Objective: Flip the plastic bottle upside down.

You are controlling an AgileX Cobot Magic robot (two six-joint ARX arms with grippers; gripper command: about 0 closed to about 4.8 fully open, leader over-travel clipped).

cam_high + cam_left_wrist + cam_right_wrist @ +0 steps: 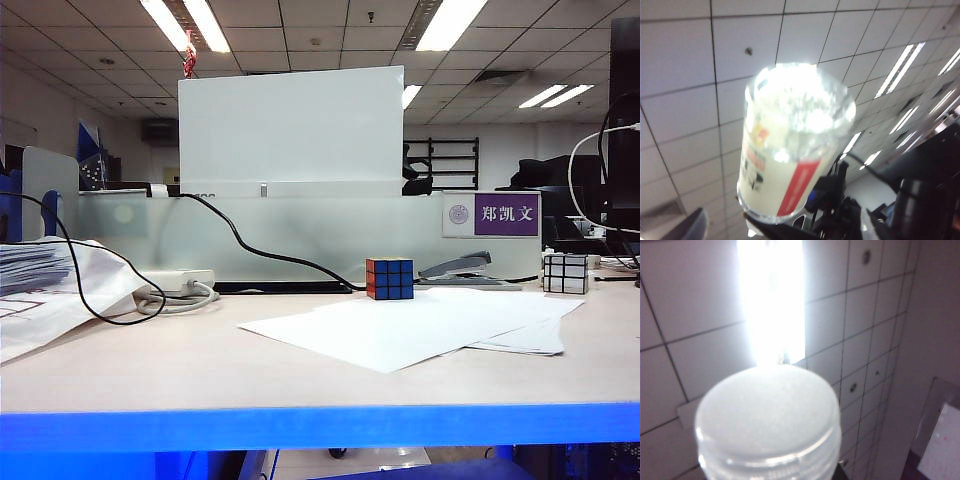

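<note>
The plastic bottle (790, 150) is held up in the air against the ceiling. In the left wrist view its clear end catches the light, and the white label with a red stripe faces me. My left gripper (785, 227) stands open, one dark finger (692, 225) well apart from the bottle's side. Dark parts of my right gripper (840, 215) sit at the bottle's lower end and appear shut on it. In the right wrist view the bottle's white cap (767, 420) fills the foreground and hides that gripper's fingers. The exterior view shows neither the arms nor the bottle.
On the table lie white paper sheets (420, 325), a coloured Rubik's cube (389, 278), a silver mirror cube (565, 272), a stapler (455, 267), and a power strip with a black cable (180, 283). A white board (290, 125) stands behind.
</note>
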